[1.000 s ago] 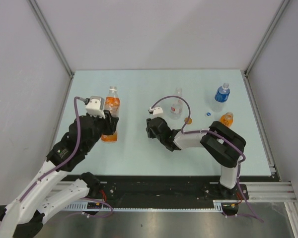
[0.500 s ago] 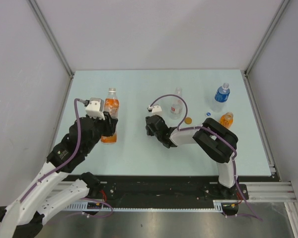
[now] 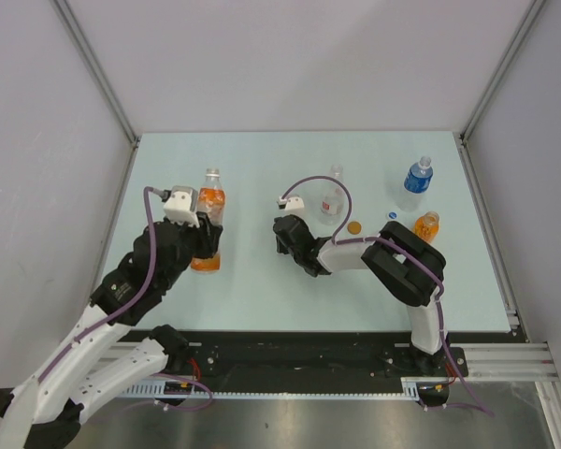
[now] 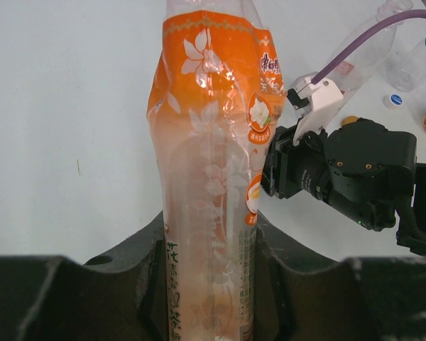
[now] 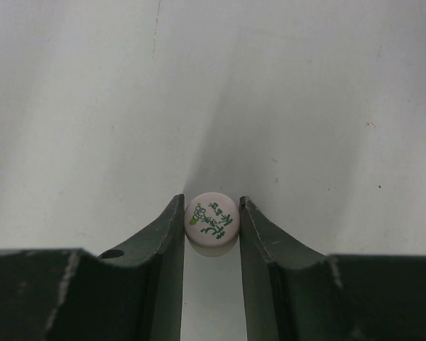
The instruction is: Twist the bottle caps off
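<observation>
White plastic cap (image 5: 211, 222), smooth round disc with green print, pinched at its rim between the dark right gripper (image 5: 211, 206) fingers. Only the right wrist view shows it; from above the right gripper (image 3: 285, 245) hides it. Printed flat face points at the wrist camera, so the cap's axis runs along the fingers. Can't tell if it touches the pale table (image 3: 262, 159).

Left gripper (image 4: 209, 241) is clenched around the lower body of the orange-drink bottle (image 4: 213, 142). Bottle upright, long axis vertical, glossy crinkled label with white flowers. Its neck is cropped in the wrist view; the top view shows the whole bottle (image 3: 208, 220) at table left.

Top view also shows a loose orange cap (image 3: 354, 226) and a loose white cap (image 3: 391, 215), both flat on the table right of centre.
</observation>
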Motion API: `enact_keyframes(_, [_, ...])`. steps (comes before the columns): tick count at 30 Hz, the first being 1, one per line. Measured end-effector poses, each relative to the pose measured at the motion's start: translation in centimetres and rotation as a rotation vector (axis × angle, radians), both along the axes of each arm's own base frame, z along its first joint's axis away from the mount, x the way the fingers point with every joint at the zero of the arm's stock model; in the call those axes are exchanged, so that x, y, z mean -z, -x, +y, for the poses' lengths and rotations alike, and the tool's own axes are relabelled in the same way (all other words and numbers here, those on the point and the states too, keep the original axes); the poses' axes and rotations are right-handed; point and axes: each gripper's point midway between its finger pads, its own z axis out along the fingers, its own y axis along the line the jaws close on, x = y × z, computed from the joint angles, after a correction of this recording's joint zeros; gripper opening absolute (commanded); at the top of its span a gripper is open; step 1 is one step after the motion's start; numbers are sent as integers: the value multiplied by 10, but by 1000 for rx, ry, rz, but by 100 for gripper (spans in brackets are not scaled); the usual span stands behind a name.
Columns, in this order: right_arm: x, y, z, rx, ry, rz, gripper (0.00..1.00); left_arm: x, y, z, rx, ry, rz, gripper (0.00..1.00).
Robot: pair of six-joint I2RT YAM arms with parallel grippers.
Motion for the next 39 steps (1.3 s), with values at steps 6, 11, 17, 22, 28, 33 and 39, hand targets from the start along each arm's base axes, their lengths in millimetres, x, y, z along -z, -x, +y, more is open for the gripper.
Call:
enact_keyframes(6, [0, 0, -2, 6, 10, 2, 31, 4, -1, -1, 0, -6, 8, 1])
enact_keyframes(11, [0, 0, -2, 7, 13, 4, 43, 3, -2, -2, 0, -6, 7, 1])
enact_keyframes(17, [0, 0, -2, 7, 13, 5, 53, 3, -2, -2, 0, -6, 8, 1])
enact_keyframes(22, [0, 0, -2, 7, 15, 6, 55, 3, -2, -2, 0, -6, 8, 1])
enact_keyframes(28, [-7, 8, -8, 18, 30, 29, 56, 4, -2, -1, -1, -7, 7, 1])
enact_keyframes(33, [-80, 20, -5, 1, -26, -21, 58, 6, -4, 0, -12, -13, 8, 1])
enact_keyframes(39, [-249, 35, 4, -45, -246, -227, 59, 6, -10, -2, -19, -24, 3, 2])
